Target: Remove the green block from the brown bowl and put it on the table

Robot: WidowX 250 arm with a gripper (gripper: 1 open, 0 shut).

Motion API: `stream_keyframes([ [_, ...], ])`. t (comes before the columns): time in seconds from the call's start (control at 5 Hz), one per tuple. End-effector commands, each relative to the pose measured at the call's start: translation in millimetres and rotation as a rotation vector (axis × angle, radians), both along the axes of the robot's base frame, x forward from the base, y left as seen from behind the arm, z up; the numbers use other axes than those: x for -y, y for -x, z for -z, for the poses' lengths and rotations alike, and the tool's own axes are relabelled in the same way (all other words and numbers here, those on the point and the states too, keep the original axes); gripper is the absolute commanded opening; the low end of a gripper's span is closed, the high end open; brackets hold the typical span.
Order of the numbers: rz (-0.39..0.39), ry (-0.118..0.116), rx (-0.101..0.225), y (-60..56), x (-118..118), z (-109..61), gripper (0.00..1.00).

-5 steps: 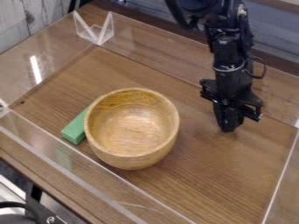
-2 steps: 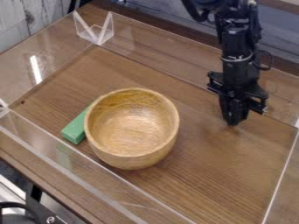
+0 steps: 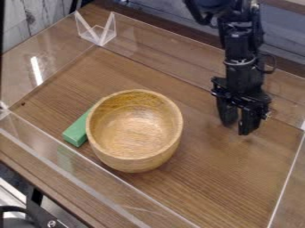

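Note:
The brown bowl sits on the table left of centre, and its inside shows nothing but wood. The green block lies flat on the tabletop against the bowl's left outer side, with its right end hidden behind the rim. My gripper points down over the table well to the right of the bowl, near the right wall. Its black fingers stand apart with nothing between them. It is open and far from the block.
Clear acrylic walls edge the tabletop on all sides. A small clear folded stand rests outside the back left wall. The arm's black links rise from the gripper toward the top right.
The gripper's fingers have spread from nearly together to wide apart. The arm has stayed in much the same place, and the bowl and block have not moved.

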State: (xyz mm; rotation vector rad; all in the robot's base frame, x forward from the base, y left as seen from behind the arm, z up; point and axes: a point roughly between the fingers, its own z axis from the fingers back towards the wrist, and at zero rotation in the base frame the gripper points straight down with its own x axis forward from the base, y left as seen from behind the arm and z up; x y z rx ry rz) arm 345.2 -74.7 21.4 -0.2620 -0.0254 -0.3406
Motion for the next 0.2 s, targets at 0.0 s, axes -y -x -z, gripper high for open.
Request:
stream_keyframes([
  [0.0, 0.001, -0.002, 0.041, -7.3, -1.7, -11.7, 0.00],
])
